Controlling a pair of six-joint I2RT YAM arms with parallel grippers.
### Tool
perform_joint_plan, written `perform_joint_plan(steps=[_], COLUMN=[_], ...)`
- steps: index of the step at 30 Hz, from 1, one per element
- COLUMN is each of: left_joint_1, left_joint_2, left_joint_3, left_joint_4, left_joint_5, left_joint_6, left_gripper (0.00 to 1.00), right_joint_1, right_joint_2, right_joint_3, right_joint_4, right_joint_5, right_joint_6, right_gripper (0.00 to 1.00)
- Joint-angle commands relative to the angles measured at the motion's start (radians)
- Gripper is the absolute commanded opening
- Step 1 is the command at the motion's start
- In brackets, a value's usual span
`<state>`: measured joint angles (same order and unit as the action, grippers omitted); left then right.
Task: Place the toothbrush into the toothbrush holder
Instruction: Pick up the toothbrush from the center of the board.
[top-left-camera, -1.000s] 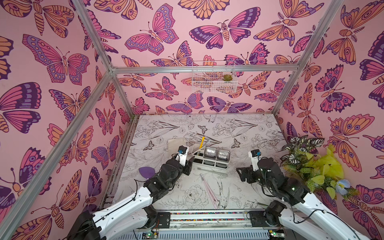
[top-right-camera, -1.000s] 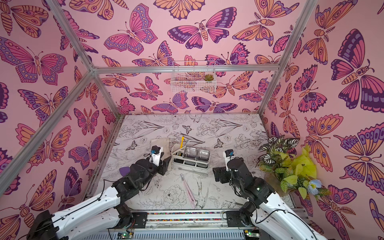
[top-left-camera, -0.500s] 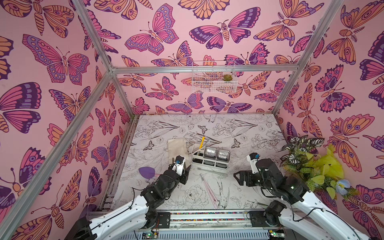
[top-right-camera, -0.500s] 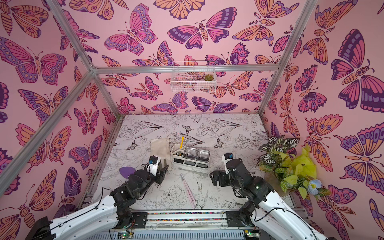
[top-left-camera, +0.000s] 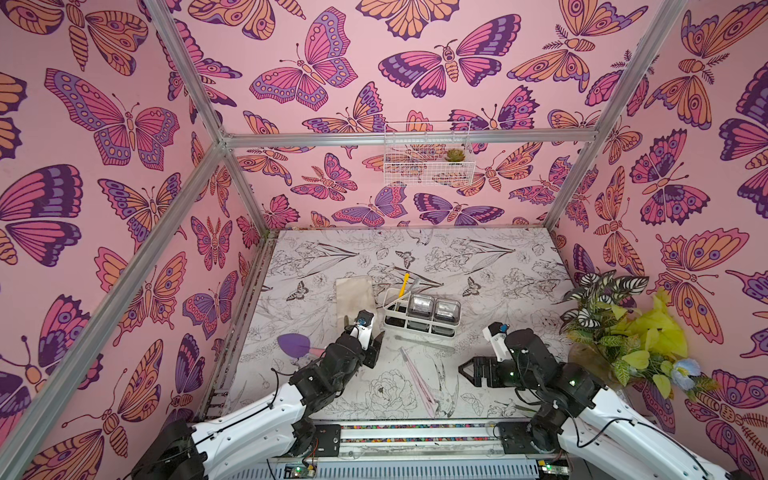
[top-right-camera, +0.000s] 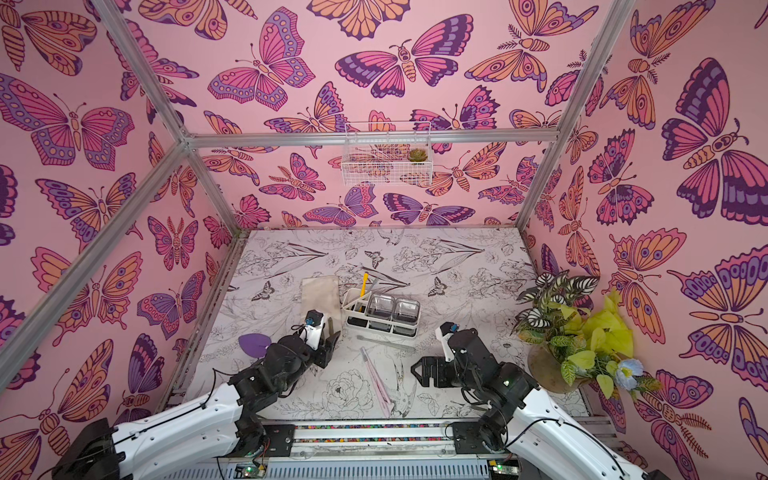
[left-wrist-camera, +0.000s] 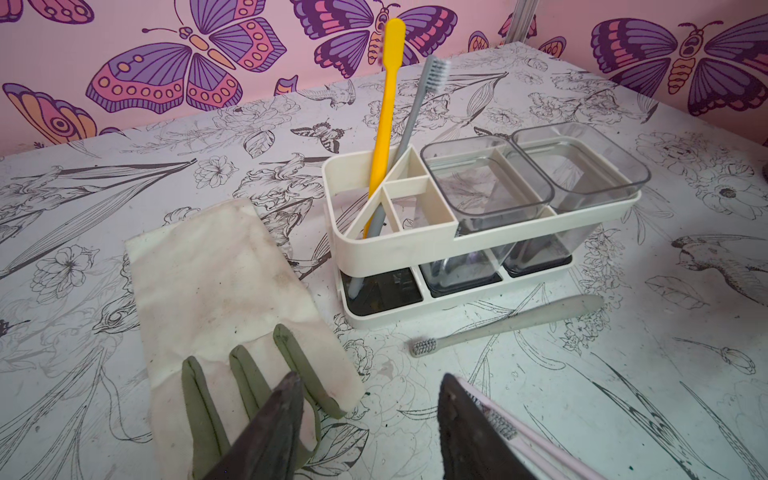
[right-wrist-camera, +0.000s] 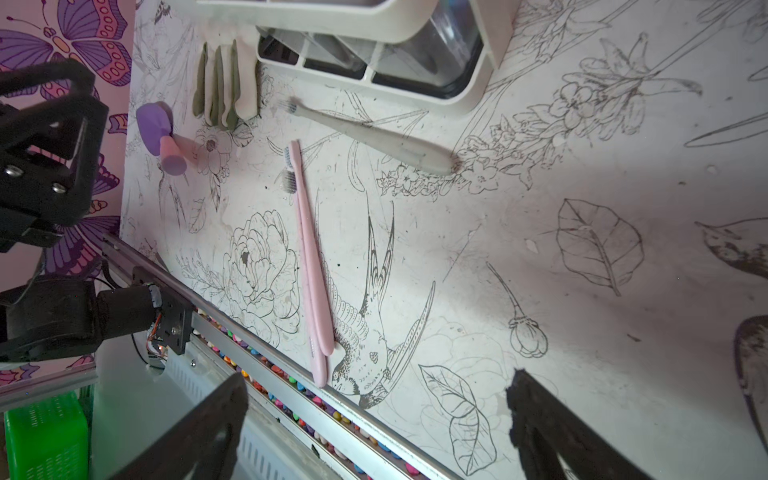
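Pink butterfly walls around a floral-print worktop (top-left-camera: 498, 257).

Two white-and-black arms in from the near edge: left arm (top-left-camera: 249, 424), right arm (top-left-camera: 623, 424).
- left jaws: apart, nothing between, hanging just above the glove fingertips, close to the pink brush heads.
- right jaws: wide apart, empty, low over bare worktop, pointed toward the pink pair.

Leafy plant (top-left-camera: 611, 328) with a blue flower at the right edge.

White wire basket (top-left-camera: 426, 164) on the back wall, small succulent (top-left-camera: 455, 154) inside.

Toothbrush holder (left-wrist-camera: 415, 245) upright mid-worktop. Slotted bay at its left end, two clear cups (left-wrist-camera: 478, 183) in the other bays.

White glove (left-wrist-camera: 216, 282) with green fingers, flat, just left of the holder.

Toothbrushes:
- yellow toothbrush (left-wrist-camera: 385, 104) and grey toothbrush (left-wrist-camera: 415, 124) standing in the slotted bay, both leaning, grey bristles up.
- beige toothbrush (left-wrist-camera: 511, 323) flat on the worktop, along the holder's near side, just beside it.
- two pink toothbrushes (right-wrist-camera: 309, 266) flat, side by side and touching, between the arms, handle ends near the front rail.

Purple thing with a pink stub handle (top-left-camera: 293, 345) flat by the left arm, toward the left wall.
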<state>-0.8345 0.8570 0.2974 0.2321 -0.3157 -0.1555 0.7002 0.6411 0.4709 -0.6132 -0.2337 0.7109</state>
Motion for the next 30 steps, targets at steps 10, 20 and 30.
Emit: perform_joint_plan(steps=[10,20,30], left_joint_1=[-0.005,-0.005,-0.005], left_joint_2=[0.054,0.058,0.013], left_joint_3=[0.022,0.022,0.021], left_joint_4=[0.011,0.011,-0.003], left_joint_5=[-0.011,-0.017,-0.026], left_joint_6=[-0.007,-0.008,-0.008], left_gripper=[0.54,0.54,0.54], right_joint_1=[0.170,0.199,0.301], right_joint_2=[0.239,0.452,0.742], right_joint_3=[0.020,0.119,0.283], right_joint_4=[0.186,0.310,0.300], right_joint_5=[0.068,0.123,0.183], right_joint_6=[0.019,-0.020,-0.038], right_gripper=[0.89,0.78,0.63])
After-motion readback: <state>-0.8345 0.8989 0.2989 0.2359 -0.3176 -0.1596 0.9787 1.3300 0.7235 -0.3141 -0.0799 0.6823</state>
